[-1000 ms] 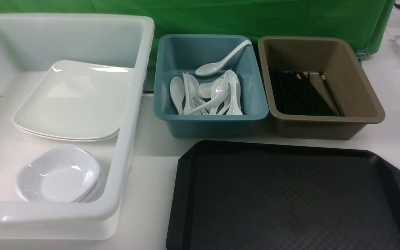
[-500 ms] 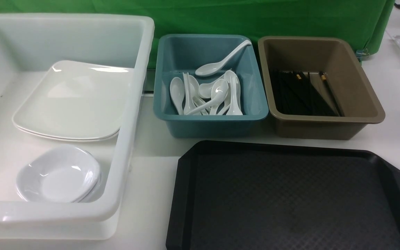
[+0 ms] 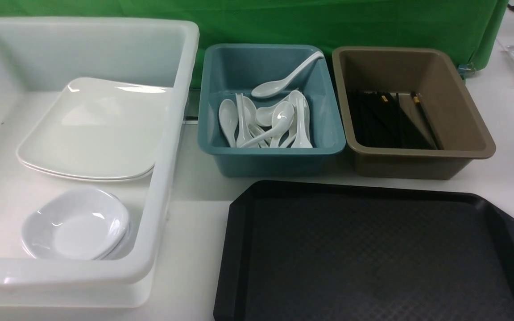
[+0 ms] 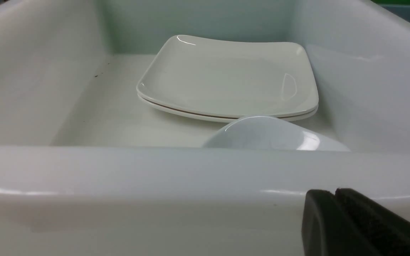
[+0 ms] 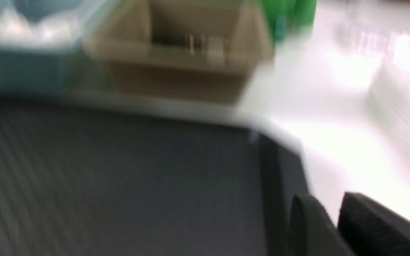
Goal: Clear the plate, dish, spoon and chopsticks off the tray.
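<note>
- Tray (image 3: pixel 373 258), black: bare across the part in view, near edge out of frame.
- Plates (image 3: pixel 92 129), square, white: stacked in the white bin (image 3: pixel 60 272); the cleared one presumably among them.
- Dishes (image 3: pixel 76 227), small: nested in the same bin, nearer than the plates.
- Spoons (image 3: pixel 283 118): heaped in the blue bin (image 3: pixel 275 162), one with handle up against the rim.
- Chopsticks (image 3: pixel 386 125): lying in the brown bin (image 3: pixel 417 166).
- Left gripper (image 4: pixel 334 193): fingertips pressed together, nothing pinched, near the white bin's wall.
- Right gripper (image 5: pixel 329 202): fingertips slightly spread, nothing between; wrist view blurred.
- Step in hand, by judgement: clearing apparently done, arms to be parked.
- Good handling: slow withdrawal, left fingertips well off the bin wall, right ones above the tray's raised edge; no regrasping of stacked ware.
</note>
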